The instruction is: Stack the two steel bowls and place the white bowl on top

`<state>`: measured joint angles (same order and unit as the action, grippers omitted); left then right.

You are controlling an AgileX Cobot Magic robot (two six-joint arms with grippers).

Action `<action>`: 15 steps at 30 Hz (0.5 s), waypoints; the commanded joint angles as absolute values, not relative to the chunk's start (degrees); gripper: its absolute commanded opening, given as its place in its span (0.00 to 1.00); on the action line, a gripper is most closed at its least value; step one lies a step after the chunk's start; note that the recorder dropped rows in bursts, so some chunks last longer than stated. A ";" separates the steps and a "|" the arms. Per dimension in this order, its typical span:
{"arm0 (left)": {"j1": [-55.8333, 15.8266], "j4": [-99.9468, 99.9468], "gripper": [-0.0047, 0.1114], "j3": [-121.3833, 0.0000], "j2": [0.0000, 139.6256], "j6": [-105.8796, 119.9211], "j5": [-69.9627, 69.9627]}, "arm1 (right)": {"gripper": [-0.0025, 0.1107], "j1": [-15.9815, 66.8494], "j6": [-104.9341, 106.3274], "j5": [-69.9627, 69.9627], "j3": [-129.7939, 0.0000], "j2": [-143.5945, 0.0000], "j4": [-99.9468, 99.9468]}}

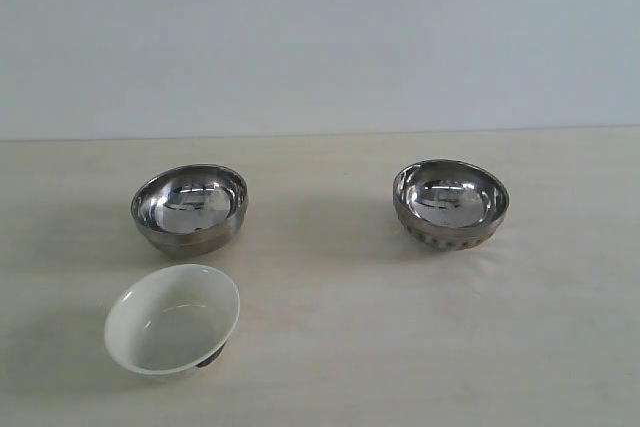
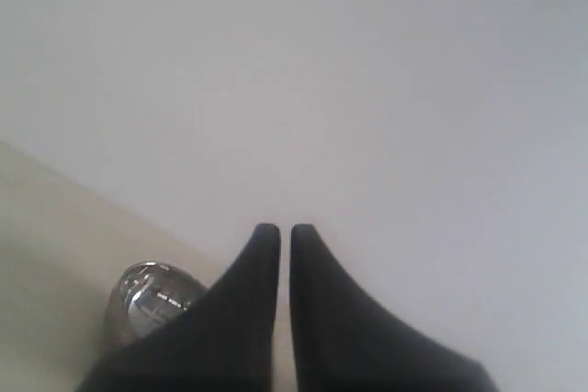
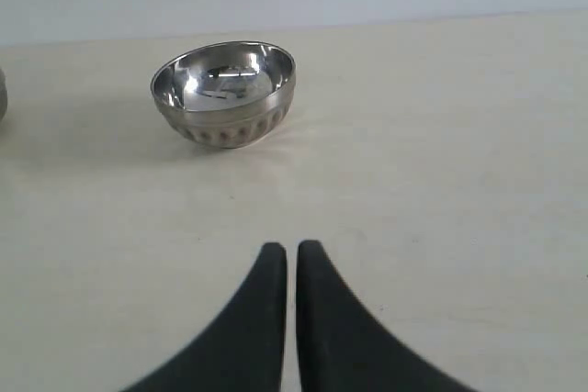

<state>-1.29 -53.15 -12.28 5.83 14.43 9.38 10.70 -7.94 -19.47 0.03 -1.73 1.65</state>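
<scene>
A smooth steel bowl (image 1: 189, 209) stands upright at the left of the table. A ribbed steel bowl (image 1: 450, 204) stands apart from it on the right, also seen in the right wrist view (image 3: 224, 92). The white bowl (image 1: 173, 320) rests tilted on its dark foot, just in front of the smooth steel bowl. Neither arm shows in the exterior view. My left gripper (image 2: 277, 229) is shut with nothing in it; a steel bowl (image 2: 150, 299) peeks out beside its fingers. My right gripper (image 3: 287, 247) is shut and empty, well short of the ribbed bowl.
The pale wooden table (image 1: 340, 347) runs back to a plain light wall (image 1: 320, 37). Another steel rim (image 3: 3, 94) shows at the edge of the right wrist view.
</scene>
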 commanded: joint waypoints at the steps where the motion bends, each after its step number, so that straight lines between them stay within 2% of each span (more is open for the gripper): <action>1: -1.23 -53.33 0.07 -22.46 17.96 19.68 9.84 | 0.02 10.32 -7.75 -19.08 0.00 -1.87 2.10; 5: -1.23 -52.81 0.07 -36.97 36.57 27.90 18.42 | 0.02 10.32 -7.75 -19.08 0.00 -1.87 2.10; 7: -1.23 -49.88 0.07 -48.31 50.80 29.60 29.72 | 0.02 10.32 -7.75 -19.08 0.00 -1.87 2.10; 9: -1.23 -46.68 0.07 -54.25 58.31 31.10 34.63 | 0.02 10.32 -7.75 -19.08 0.00 -1.87 2.10; 11: -1.23 -43.04 0.07 -58.03 65.30 30.31 35.16 | 0.02 10.32 -7.75 -19.08 0.00 -1.87 2.10; 15: -1.23 -42.56 0.08 -58.28 74.70 30.24 31.35 | 0.02 10.32 -7.75 -19.08 0.00 -1.87 2.10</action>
<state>-1.29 -43.21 -57.87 70.91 30.22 32.96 10.70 -7.94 -19.47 0.03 -1.73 1.76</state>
